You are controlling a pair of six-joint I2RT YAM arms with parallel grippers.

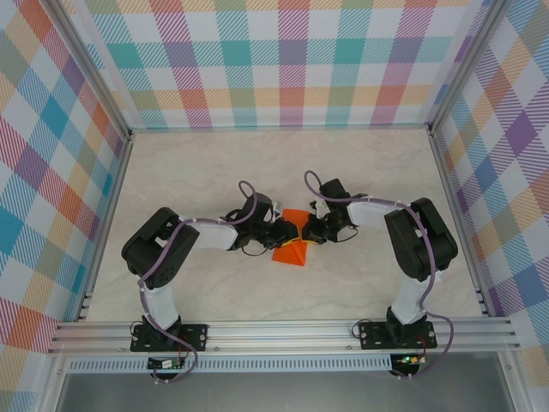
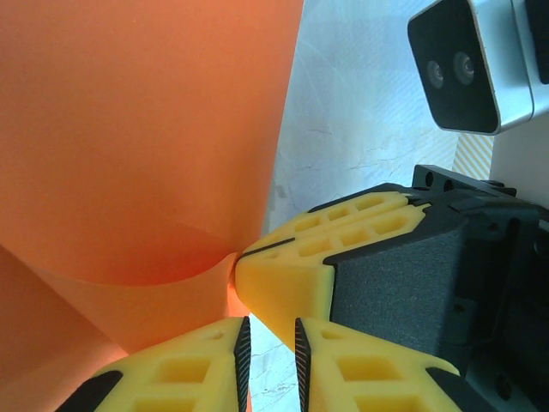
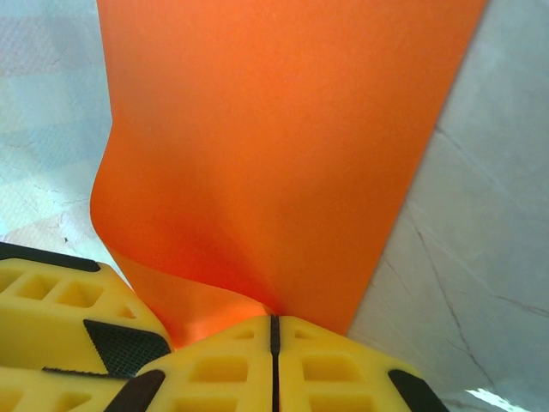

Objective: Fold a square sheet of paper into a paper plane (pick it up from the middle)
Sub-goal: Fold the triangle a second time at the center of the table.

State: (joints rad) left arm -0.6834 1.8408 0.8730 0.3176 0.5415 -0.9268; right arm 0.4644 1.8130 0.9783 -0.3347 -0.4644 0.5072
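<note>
Orange square sheet of paper [image 3: 283,154] stands pinched in your right gripper [image 3: 274,324]. Your left gripper [image 2: 270,333] sits beside it, jaws slightly parted.

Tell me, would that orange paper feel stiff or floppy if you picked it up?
Probably floppy: the paper bows into a curve where the right gripper pinches it. Likely very light, as it looks thin. Pushed, it would more likely buckle or slide over the smooth table than hold its shape.
</note>
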